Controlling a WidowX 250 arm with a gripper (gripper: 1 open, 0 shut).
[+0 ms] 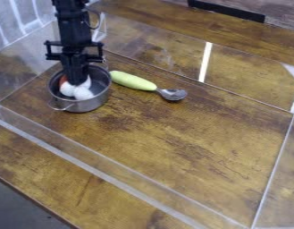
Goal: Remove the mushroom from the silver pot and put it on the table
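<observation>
The silver pot [81, 93] stands on the table [173, 134] at the left. Inside it is the mushroom [76, 89], of which I see mainly the white stem and a bit of reddish cap. My black gripper [74, 82] points down into the pot from above, its fingers shut on the mushroom. The fingertips are still within the pot's rim, and they hide the mushroom's upper part.
A yellow-green elongated object [132, 80] and a small grey spoon-like piece [173, 94] lie just right of the pot. Clear acrylic walls [137, 183] edge the tabletop. Bare wood stretches to the right and front of the pot.
</observation>
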